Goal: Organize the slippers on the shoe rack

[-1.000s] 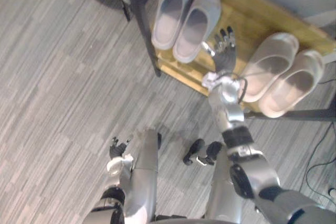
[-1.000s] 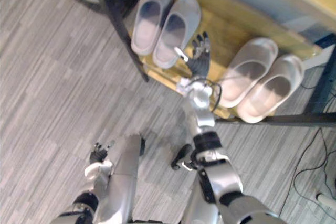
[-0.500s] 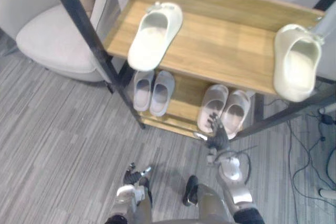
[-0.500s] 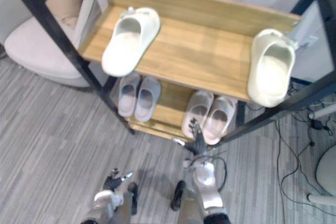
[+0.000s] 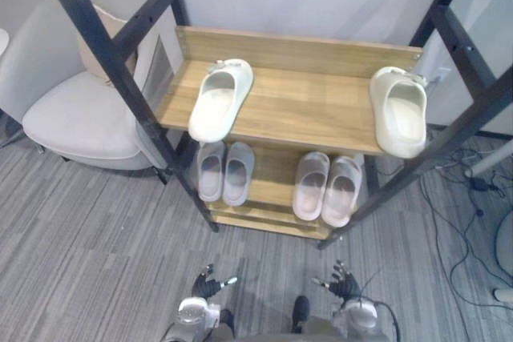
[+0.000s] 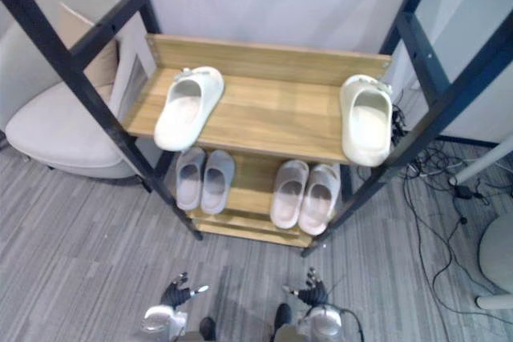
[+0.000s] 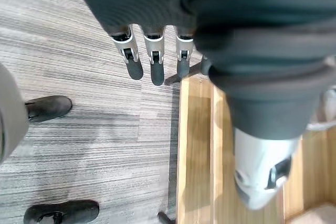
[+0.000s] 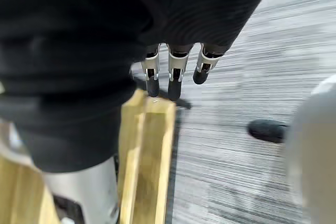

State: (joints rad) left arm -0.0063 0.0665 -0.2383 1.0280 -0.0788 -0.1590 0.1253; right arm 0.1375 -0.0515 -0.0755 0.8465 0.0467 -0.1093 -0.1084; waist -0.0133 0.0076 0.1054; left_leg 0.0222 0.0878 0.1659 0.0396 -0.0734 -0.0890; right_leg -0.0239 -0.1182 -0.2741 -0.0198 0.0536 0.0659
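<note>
The black-framed shoe rack point(image 5: 120, 78) has two wooden shelves. On the upper shelf point(image 5: 313, 110) one white slipper point(image 5: 216, 100) lies at the left and another white slipper point(image 5: 398, 114) at the right edge, far apart. The lower shelf holds a grey pair point(image 5: 224, 172) and a pale pink pair point(image 5: 327, 188), each side by side. My left hand point(image 5: 204, 286) and right hand point(image 5: 345, 284) hang low over the floor in front of the rack, both open and empty. The left wrist view shows straight fingers point(image 7: 152, 61) above a wooden shelf edge point(image 7: 194, 145), and the right wrist view shows the same of its fingers point(image 8: 173, 74).
A pale upholstered chair point(image 5: 76, 118) stands left of the rack, close to its front post. Cables point(image 5: 465, 198) lie on the grey striped carpet point(image 5: 96, 230) to the right, beside a white pole point(image 5: 489, 167).
The camera has risen, so the whole rack with its upper shelf is now seen. My right hand has drawn back from the lower shelf and hangs by the floor.
</note>
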